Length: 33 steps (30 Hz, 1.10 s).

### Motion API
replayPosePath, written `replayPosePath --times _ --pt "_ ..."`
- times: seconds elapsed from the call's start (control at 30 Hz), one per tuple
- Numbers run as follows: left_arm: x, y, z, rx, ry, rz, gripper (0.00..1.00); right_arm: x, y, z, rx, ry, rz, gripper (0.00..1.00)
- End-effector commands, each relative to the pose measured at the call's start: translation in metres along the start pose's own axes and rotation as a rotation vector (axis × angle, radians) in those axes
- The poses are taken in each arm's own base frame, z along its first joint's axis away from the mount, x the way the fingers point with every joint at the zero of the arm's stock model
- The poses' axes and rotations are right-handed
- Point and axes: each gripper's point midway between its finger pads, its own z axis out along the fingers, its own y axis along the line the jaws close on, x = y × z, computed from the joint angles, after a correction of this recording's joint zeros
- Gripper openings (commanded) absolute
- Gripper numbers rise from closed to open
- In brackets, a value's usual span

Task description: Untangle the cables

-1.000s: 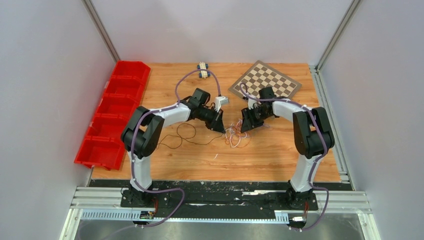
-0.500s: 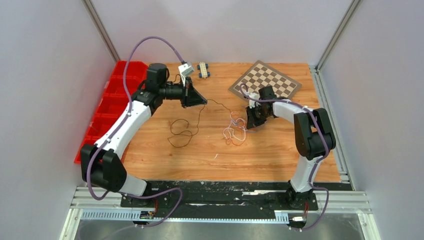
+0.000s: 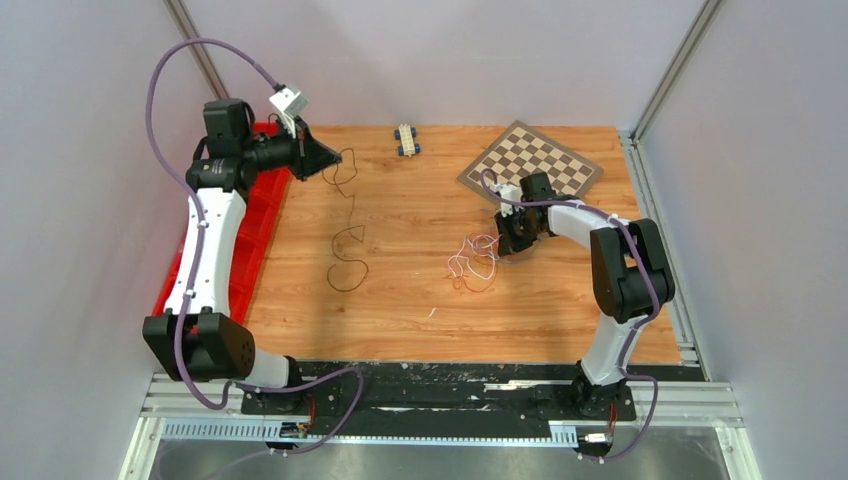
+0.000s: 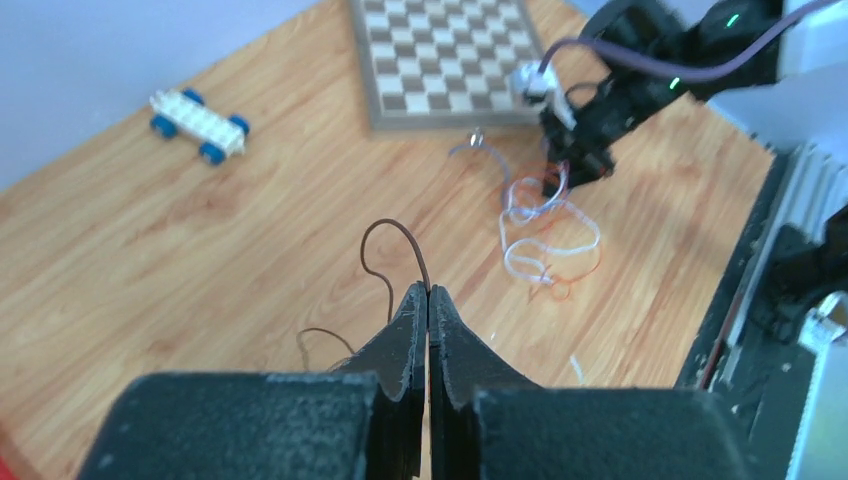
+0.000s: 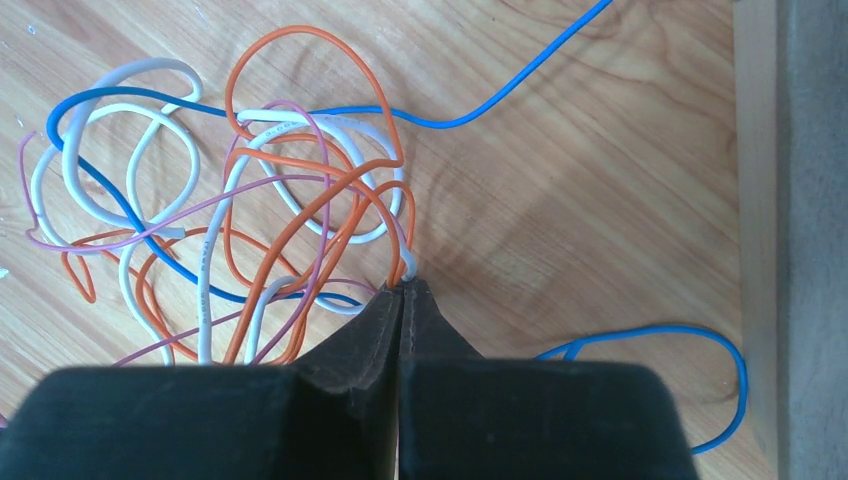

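Note:
The cables (image 3: pixel 474 258) lie as a small knot of white, orange, lilac and blue wires on the wooden table, right of centre; the knot also shows in the left wrist view (image 4: pixel 548 225). My right gripper (image 3: pixel 503 245) sits low at the knot's right edge. In the right wrist view the knot (image 5: pixel 250 200) fills the upper left, and the right gripper (image 5: pixel 402 287) is shut on white and orange strands. My left gripper (image 3: pixel 336 159) is raised at the far left, shut on one dark brown wire (image 3: pixel 348 245) that hangs to the table apart from the knot. In the left wrist view this wire (image 4: pixel 395 230) arches out of the shut left gripper (image 4: pixel 428 292).
Red bins (image 3: pixel 258 225) line the table's left edge under the left arm. A chessboard (image 3: pixel 530 160) lies at the back right, just behind the right gripper. A small white toy car with blue wheels (image 3: pixel 405 140) stands at the back centre. A blue wire (image 5: pixel 480 110) trails away from the knot.
My left arm swung from the knot up and back to the far left, drawing the dark brown wire out of the tangle. My right gripper closed on the knot.

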Motion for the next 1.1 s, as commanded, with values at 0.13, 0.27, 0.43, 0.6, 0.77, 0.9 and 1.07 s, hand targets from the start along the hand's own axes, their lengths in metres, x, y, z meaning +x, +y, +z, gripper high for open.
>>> replayPosePath --times 0.13,0.27,0.43,0.6,0.77,0.9,1.07 --pt "0.165 0.051 -0.012 -0.123 0.460 0.064 0.22 0.005 -0.018 -0.005 0.048 0.042 -0.035 0.00" --pt "0.201 0.078 -0.013 -0.221 0.529 0.069 0.84 -0.002 -0.008 -0.009 0.003 0.028 -0.033 0.00" --pt "0.232 0.111 -0.004 -0.290 0.614 0.051 1.00 -0.010 0.003 -0.012 -0.056 0.008 -0.040 0.00" --pt "0.268 0.130 0.000 -0.284 0.719 0.141 1.00 -0.014 0.003 -0.012 -0.066 0.014 -0.035 0.00" --pt "0.291 0.146 0.018 -0.267 0.771 0.177 1.00 -0.012 0.005 -0.010 -0.080 0.027 -0.018 0.00" --pt "0.287 0.141 0.032 -0.207 0.749 0.133 1.00 -0.013 0.004 -0.011 -0.075 0.030 -0.016 0.00" --pt "0.291 0.100 0.038 -0.054 0.750 -0.037 0.93 -0.014 0.004 -0.011 -0.073 0.027 -0.016 0.00"
